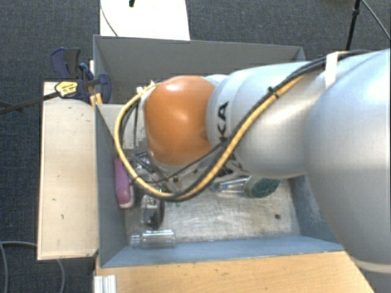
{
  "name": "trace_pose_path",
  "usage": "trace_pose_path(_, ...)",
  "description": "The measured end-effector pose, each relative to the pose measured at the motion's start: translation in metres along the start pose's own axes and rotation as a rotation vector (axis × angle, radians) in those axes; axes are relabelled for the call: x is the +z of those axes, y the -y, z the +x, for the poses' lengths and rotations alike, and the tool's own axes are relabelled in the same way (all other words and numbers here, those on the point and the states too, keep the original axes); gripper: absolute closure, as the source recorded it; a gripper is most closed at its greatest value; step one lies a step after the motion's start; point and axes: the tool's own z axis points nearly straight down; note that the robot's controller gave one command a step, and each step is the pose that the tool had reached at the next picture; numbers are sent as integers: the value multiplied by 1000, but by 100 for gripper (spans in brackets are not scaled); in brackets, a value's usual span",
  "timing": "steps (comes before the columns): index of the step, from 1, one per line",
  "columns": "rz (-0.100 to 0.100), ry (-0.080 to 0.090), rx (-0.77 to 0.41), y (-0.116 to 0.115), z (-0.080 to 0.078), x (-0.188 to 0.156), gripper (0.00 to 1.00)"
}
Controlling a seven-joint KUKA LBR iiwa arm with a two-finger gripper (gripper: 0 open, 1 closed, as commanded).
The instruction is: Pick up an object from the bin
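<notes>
1. the arm (293, 121) comes in from the right of the camera view and hangs over most of the bin (201, 47). its orange cover (177, 118) sits over the wrist, and a yellow-and-black cable (125, 140) loops round that cover.
2. the gripper (151, 209) shows as a dark metal part below the orange cover. it is down inside the left part of the bin, low over the floor (244, 218).
3. i cannot tell whether the jaws are apart or together, because the cover and the cable hide most of them.
4. nearest to the jaws is a clear plastic piece (153, 240), long and flat. it lies just beyond them toward the bin's near wall, close to the near left corner. the dark tip of the gripper ends just short of it, and whether the two touch cannot be made out.
5. to the left of the jaws, just beside them, a pink oblong thing (124, 185) lies along the bin's left wall, its long side running with the wall.
6. to the right of the jaws, well apart from them, a small clear thing (231, 186) lies half under the arm. a green round thing (263, 188) lies right beside it, farther from the jaws.
7. between the jaws and those two things the pale, scuffed floor lies open, with a few small dark specks on it.
</notes>
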Motion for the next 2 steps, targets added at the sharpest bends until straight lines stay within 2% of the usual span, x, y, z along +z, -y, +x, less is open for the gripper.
trace_pose_path(1,-7,10,-185,39,-26,104,0)
trace_pose_path(2,1,12,-504,87,13,78,0)
